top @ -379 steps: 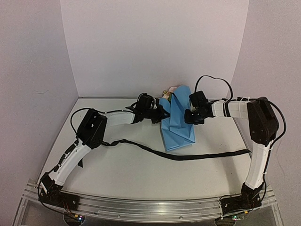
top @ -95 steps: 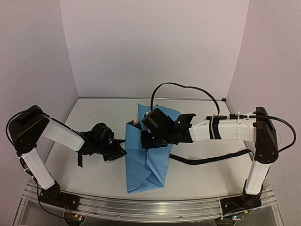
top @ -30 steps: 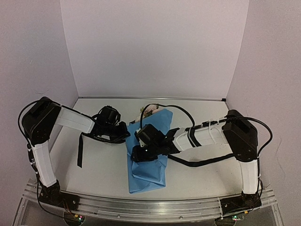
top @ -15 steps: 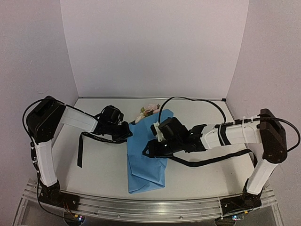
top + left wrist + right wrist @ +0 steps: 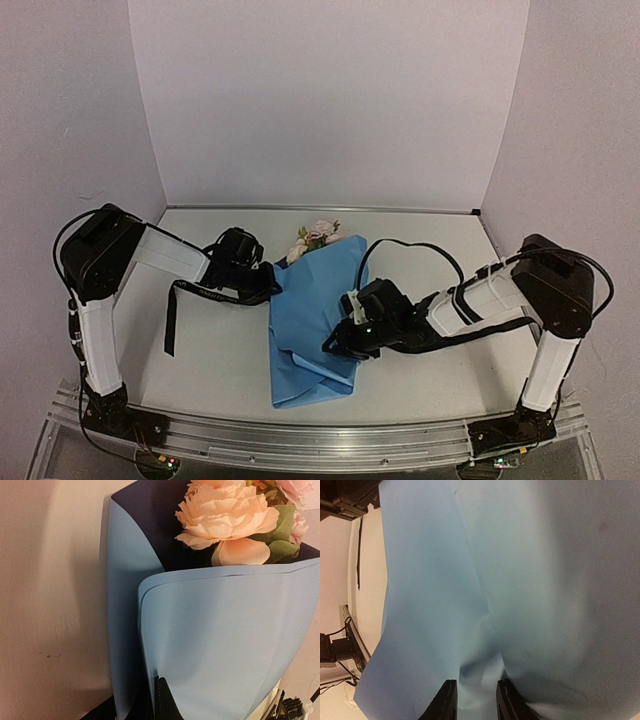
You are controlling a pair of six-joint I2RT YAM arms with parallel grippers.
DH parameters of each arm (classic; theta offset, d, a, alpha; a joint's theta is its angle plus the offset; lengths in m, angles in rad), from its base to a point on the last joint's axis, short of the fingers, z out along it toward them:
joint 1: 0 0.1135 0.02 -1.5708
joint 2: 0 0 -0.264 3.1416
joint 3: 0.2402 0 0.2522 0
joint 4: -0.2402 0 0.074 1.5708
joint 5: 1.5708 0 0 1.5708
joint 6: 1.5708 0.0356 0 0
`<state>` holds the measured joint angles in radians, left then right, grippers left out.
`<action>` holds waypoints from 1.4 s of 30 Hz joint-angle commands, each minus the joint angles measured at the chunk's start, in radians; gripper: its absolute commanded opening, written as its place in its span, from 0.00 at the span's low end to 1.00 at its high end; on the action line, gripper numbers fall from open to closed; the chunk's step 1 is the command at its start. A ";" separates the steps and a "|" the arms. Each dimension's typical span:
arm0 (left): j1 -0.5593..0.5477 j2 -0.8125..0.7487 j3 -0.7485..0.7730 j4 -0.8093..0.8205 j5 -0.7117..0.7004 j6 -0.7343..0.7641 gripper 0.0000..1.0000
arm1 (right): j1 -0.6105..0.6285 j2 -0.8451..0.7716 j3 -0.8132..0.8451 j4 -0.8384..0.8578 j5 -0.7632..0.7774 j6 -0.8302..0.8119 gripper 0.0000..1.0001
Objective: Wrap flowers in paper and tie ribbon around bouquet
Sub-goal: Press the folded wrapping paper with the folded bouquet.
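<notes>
Roses (image 5: 227, 515) sit inside creased light-blue paper (image 5: 310, 320) folded into a cone, navy within; left claw (image 5: 266, 288) pinched shut at its edge, right claw (image 5: 475, 700) narrowly parted against the sheet.

light blue paper (image 5: 312, 300), pink flowers (image 5: 318, 234), black ribbon (image 5: 168, 325)

The pale counter (image 5: 200, 375) is carrying a light blue paper (image 5: 305, 340) bundle lying lengthwise near its middle, with flowers (image 5: 318, 236) poking out at the far end. A black ribbon (image 5: 168, 322) is trailing onto it at the left.
</notes>
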<state>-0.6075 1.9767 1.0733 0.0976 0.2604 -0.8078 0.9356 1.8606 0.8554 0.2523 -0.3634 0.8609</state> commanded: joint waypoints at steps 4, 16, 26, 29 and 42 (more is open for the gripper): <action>0.002 0.021 0.037 0.004 -0.003 0.020 0.00 | 0.002 -0.169 -0.005 -0.151 0.081 -0.067 0.35; 0.002 0.040 0.045 -0.006 0.000 0.031 0.00 | 0.103 -0.281 0.012 -0.367 0.114 -0.120 0.25; 0.001 0.073 0.067 -0.014 0.003 0.035 0.00 | 0.153 -0.151 -0.076 -0.364 0.095 -0.109 0.23; 0.001 0.082 0.074 -0.020 0.004 0.037 0.00 | 0.153 -0.127 -0.072 -0.364 0.103 -0.112 0.22; 0.002 0.070 0.074 -0.048 -0.012 0.053 0.00 | 0.215 -0.258 0.003 -0.557 0.278 -0.126 0.31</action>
<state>-0.6098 2.0357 1.1195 0.0963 0.2852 -0.7821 1.1205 1.6602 0.8321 -0.1841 -0.1757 0.7406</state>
